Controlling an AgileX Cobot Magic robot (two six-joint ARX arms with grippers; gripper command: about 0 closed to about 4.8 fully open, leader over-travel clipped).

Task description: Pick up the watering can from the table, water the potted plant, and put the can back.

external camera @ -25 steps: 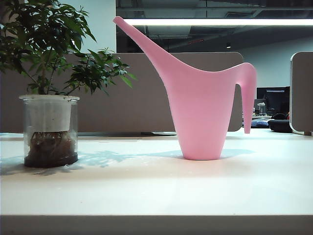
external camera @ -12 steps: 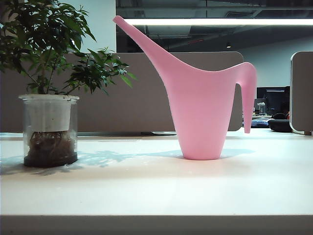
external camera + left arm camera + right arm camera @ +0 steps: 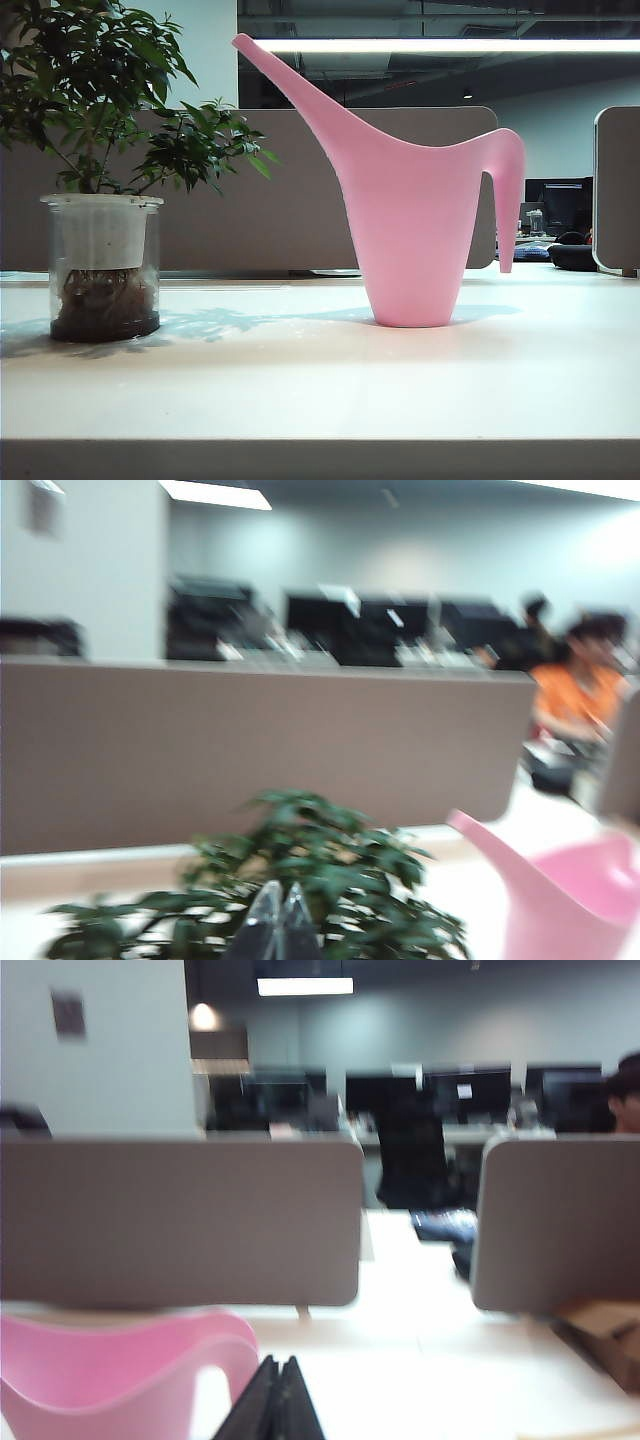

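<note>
Watering can [image 3: 412, 230] upright on table [image 3: 320, 380], spout aimed toward potted plant [image 3: 100, 180] standing well apart at the table's left. Left pincer [image 3: 283, 925] closed, tips together, empty, short of plant foliage. Right pincer [image 3: 275, 1400] closed, empty, well short of can handle, not touching.

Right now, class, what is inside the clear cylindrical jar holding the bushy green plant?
Inside the clear cylindrical jar sit a white inner pot and, below it, dark tangled roots. The pot's contents are hidden.
</note>
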